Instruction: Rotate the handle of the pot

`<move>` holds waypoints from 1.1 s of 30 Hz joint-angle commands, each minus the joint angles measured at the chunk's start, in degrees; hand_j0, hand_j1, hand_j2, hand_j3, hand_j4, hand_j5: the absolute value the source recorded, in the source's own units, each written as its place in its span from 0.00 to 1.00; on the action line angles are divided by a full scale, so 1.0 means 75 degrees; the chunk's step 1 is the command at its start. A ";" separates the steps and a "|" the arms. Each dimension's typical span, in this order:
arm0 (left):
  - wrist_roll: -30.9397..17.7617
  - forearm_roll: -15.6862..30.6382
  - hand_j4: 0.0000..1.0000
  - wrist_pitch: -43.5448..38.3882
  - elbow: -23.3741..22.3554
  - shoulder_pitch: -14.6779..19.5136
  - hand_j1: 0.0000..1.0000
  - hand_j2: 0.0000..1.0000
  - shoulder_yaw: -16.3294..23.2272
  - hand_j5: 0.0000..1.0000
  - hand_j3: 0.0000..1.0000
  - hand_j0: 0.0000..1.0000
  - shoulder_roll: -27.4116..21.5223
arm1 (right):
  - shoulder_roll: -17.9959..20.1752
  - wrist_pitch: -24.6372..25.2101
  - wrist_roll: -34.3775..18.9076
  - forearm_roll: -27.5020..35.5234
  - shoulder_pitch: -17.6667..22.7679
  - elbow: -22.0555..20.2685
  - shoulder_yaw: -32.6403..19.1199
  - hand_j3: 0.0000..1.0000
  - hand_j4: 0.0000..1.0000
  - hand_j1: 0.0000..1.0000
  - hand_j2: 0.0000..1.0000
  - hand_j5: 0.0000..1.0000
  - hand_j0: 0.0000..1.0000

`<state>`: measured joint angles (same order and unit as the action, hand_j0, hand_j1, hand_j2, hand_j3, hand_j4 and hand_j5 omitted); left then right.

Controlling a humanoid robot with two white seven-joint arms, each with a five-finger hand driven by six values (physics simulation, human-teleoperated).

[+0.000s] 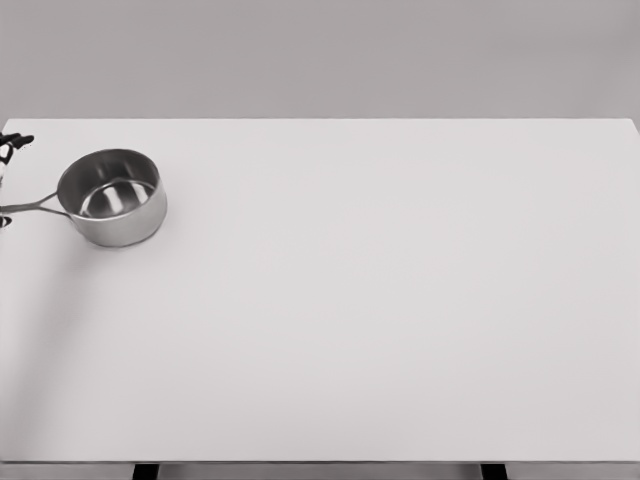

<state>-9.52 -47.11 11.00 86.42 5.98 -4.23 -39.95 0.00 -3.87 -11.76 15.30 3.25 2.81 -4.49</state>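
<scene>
Steel pot [112, 198] upright at the far-left of the white counter [380, 320], handle [28, 206] pointing left to the picture's edge. Only dark fingertips of the left hand [10, 150] visible at that edge, above the handle; grip impossible to tell. Right arm out of view.

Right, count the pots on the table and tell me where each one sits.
1. A single steel pot stands upright at the table's far left, its handle pointing left toward the picture's edge. Nothing else on the table could hide another.
</scene>
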 commanded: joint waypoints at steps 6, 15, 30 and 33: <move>0.0015 0.0011 1.00 0.0010 -0.0530 0.0351 1.00 1.00 0.0423 1.00 1.00 1.00 -0.0005 | 0.0000 -0.0011 -0.0002 -0.0001 0.0000 0.0000 0.0000 1.00 1.00 1.00 1.00 1.00 1.00; 0.0016 -0.0001 1.00 0.0010 -0.0929 0.0773 1.00 1.00 0.0763 1.00 1.00 1.00 0.0053 | 0.0000 0.0001 -0.0002 -0.0001 0.0000 0.0000 0.0000 1.00 1.00 1.00 1.00 1.00 1.00; 0.0039 -0.0001 1.00 0.0010 -0.1456 0.1336 1.00 1.00 0.1091 1.00 1.00 1.00 0.0077 | 0.0000 -0.0011 -0.0002 -0.0001 0.0000 0.0000 0.0000 1.00 1.00 1.00 1.00 1.00 1.00; 0.0051 0.0011 1.00 0.0034 -0.1714 0.1594 1.00 1.00 0.1302 1.00 1.00 1.00 0.0077 | 0.0000 0.0001 -0.0002 -0.0001 0.0000 0.0000 0.0000 1.00 1.00 1.00 1.00 1.00 1.00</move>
<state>-9.20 -47.12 11.19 74.73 18.28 4.64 -39.28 0.00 -3.88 -11.76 15.30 3.25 2.81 -4.49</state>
